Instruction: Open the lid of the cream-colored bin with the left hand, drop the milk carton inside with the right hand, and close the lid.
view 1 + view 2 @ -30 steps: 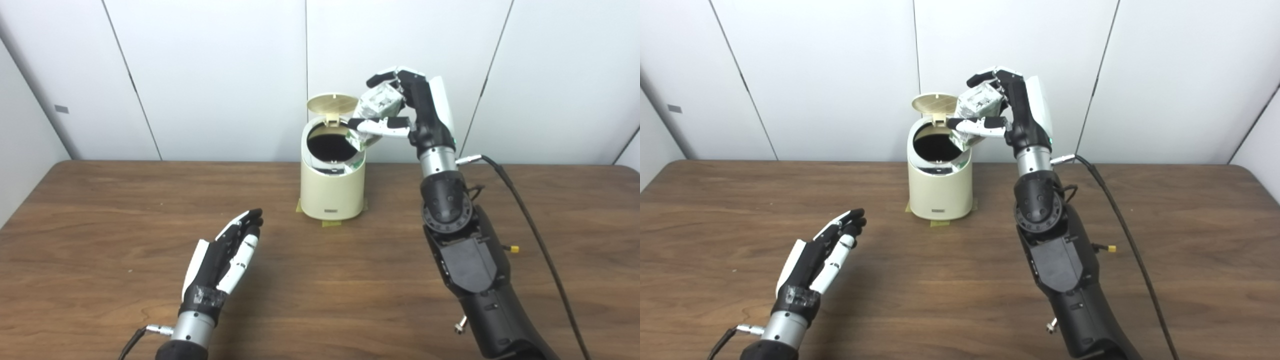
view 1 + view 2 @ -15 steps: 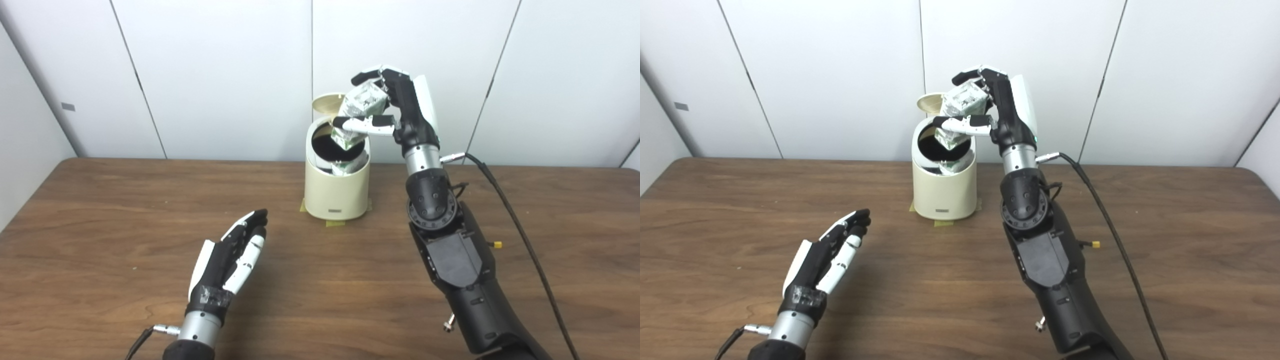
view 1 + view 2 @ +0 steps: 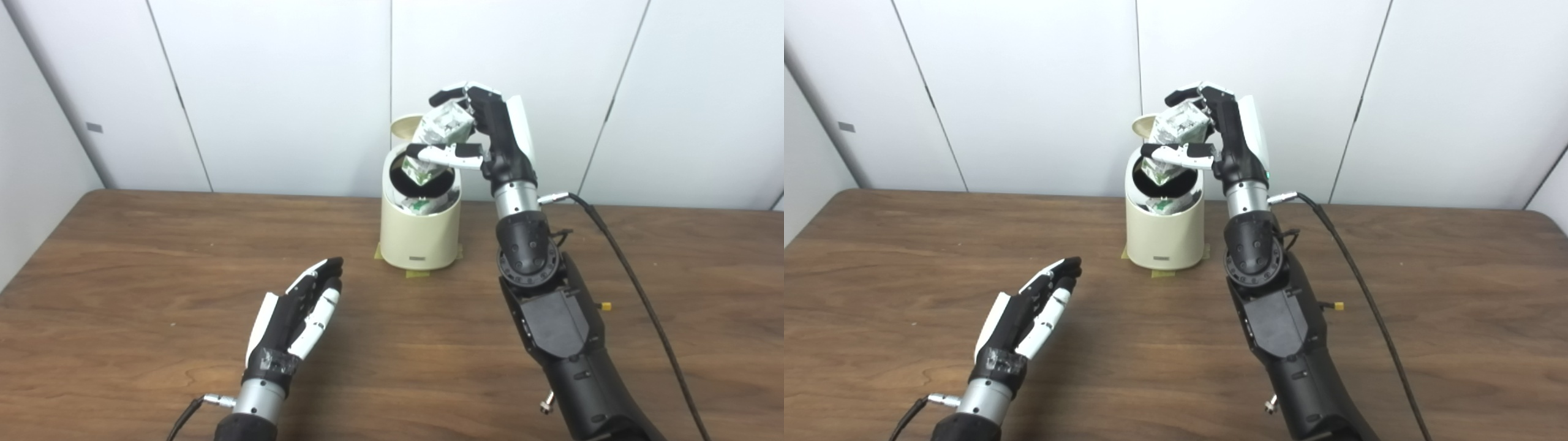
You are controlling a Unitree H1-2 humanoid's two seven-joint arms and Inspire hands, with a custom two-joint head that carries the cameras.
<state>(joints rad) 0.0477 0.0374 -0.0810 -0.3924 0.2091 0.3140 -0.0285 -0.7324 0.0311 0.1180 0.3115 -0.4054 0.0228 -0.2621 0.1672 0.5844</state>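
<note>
Carton (image 3: 438,141) was held tilted over the open mouth of the bin (image 3: 420,229), its lower end dipping just inside the rim, upper end up by the fingers (image 3: 459,97). Right hand (image 3: 484,131) was pinching the carton, thumb across its front, fingers curled over the top; wrist above and right of the bin. Lid (image 3: 404,128) stood flipped up at the back of the bin, mostly hidden behind the carton, only its left edge visible. Bin cream-colored, round, dark inside, with something white and green visible in the front of the opening, could not tell what. Bin sat on the table (image 3: 122,294) at the far middle, close to the white wall (image 3: 275,92), with yellowish tape tabs (image 3: 416,274) under its base. Left hand (image 3: 297,315) was low over the table, well apart from the bin, near left of center, holding nothing, fingers straight and loosely apart, pointing up toward the bin. A black cable (image 3: 637,288) ran from the right wrist down across the table on the right side. Right forearm rose steeply from the bottom edge to the bin.
</note>
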